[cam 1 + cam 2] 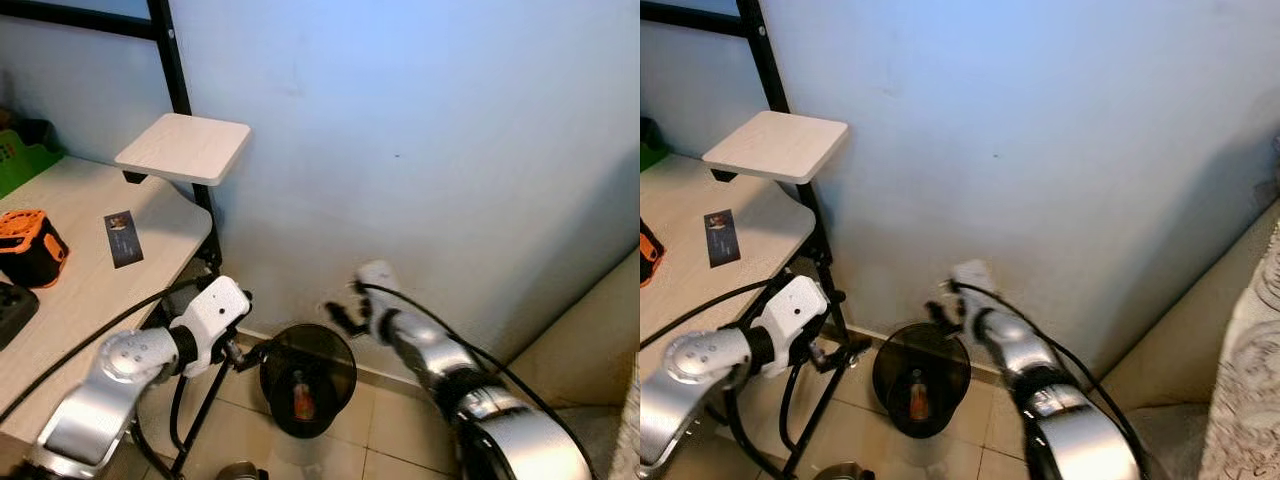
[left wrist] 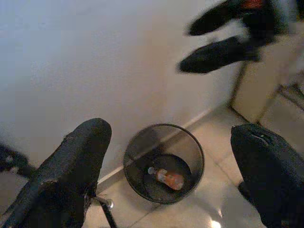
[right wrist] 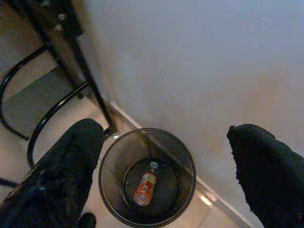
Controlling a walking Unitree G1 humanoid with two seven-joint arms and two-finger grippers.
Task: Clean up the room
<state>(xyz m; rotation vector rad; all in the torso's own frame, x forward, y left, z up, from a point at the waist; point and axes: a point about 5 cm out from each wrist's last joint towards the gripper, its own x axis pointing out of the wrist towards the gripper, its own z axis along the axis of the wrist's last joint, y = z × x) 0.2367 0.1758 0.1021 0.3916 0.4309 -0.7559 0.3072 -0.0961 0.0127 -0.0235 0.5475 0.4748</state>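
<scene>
Both pincers, left pincer [image 2: 166, 156] and right pincer [image 3: 161, 156], are hanging open and empty above the bin [image 1: 307, 378], lower centre, where a bottle [image 3: 144, 187] is lying flat.

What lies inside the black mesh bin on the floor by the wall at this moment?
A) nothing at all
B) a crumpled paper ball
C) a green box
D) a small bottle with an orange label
D: the right wrist view looks straight down into the bin, where a bottle with an orange label lies on its bottom; both open grippers hover above, holding nothing.
</scene>
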